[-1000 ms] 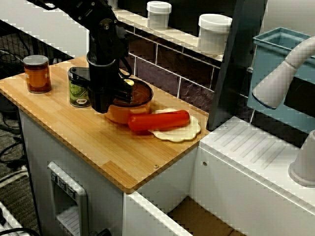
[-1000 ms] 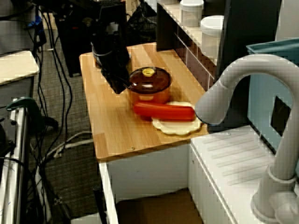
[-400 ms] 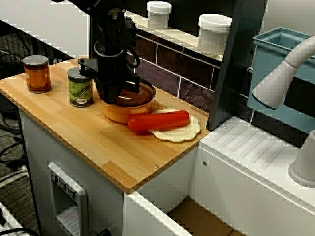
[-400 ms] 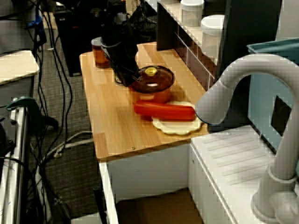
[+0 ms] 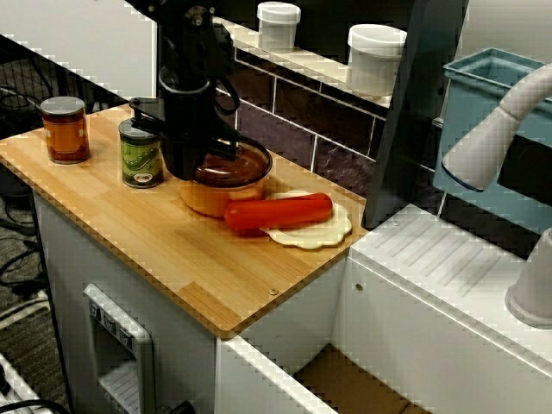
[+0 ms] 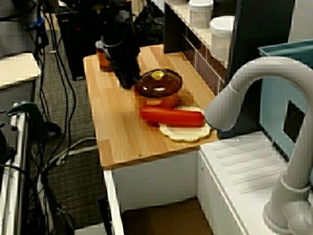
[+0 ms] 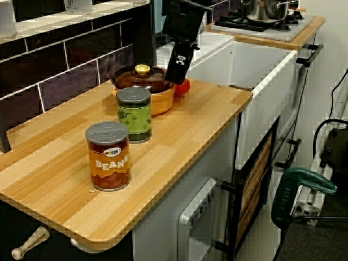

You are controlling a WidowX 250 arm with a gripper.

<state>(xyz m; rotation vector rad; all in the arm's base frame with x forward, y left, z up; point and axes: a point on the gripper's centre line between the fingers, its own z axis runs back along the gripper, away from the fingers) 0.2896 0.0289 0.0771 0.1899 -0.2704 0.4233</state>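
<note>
Hovering fingers (image 7: 175,69) beside lidded orange pot (image 5: 211,197) | contents hidden | finger gap unclear | green can (image 5: 141,159) sealed

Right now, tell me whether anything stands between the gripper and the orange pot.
Nothing visible does. The gripper hangs close beside the pot; the green can stands off to one side, outside the gap.

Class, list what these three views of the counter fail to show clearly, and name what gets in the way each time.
- Tool: fingertips dark and blurred in every view; open or shut is unclear.
- Lid knob: hidden behind the arm in the front view.
- Green can: hidden by the arm in the sink-side view.
- Red sausage: mostly behind the pot in the view from the cans' end.
</note>
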